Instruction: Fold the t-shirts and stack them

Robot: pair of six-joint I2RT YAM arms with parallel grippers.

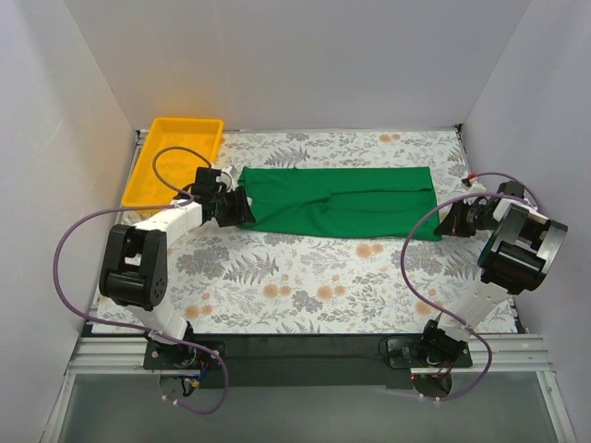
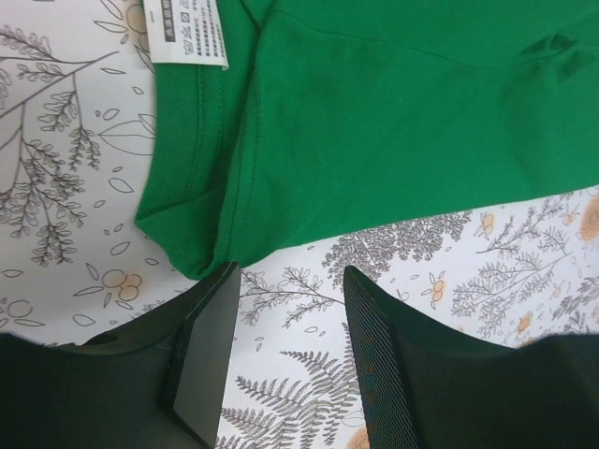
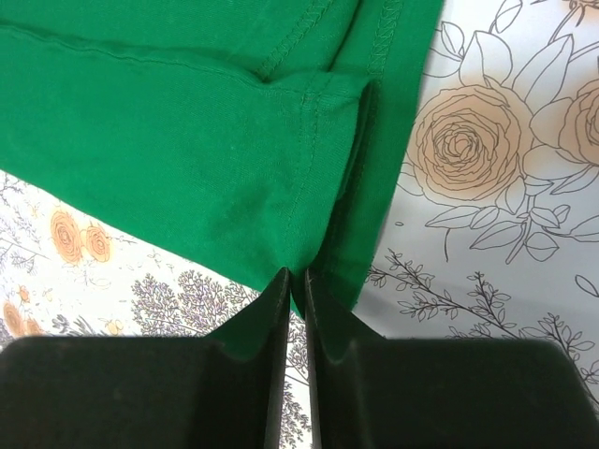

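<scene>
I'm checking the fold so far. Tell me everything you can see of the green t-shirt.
The green t-shirt is plain cloth, folded into a long wrinkled band flat across the floral table. Its white neck label shows at the left end, where the left gripper stands open. The right gripper is shut on a hem corner at the right end.

T-shirt (image 1: 337, 201): plain bright green. Neck label (image 2: 187, 33): white, grey print. Tray (image 1: 171, 159): yellow. Table cover (image 1: 305, 277): white, grey fern and rose outlines, orange blossoms. Left gripper (image 2: 288, 281), right gripper (image 3: 297, 281): black. Walls (image 1: 277, 55): white.
</scene>
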